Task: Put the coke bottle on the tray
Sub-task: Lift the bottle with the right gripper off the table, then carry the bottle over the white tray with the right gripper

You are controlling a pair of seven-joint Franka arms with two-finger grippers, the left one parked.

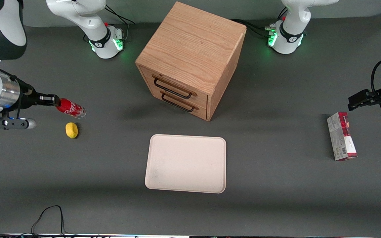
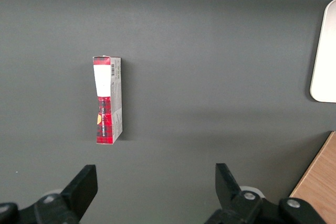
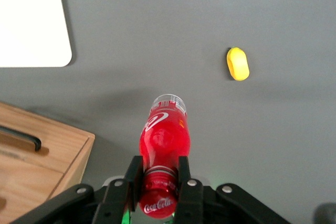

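End effector around glossy red coke bottle (ridged cap), over matte table.

At the left edge of the frame, the gripper is clamping the cap end of the coke bottle, which is pointing sideways toward the frame's centre. A yellow lemon is lying on the dark table just below it. The cream tray is sitting lower centre, a wooden cabinet above it, and a red-and-grey carton at the right.
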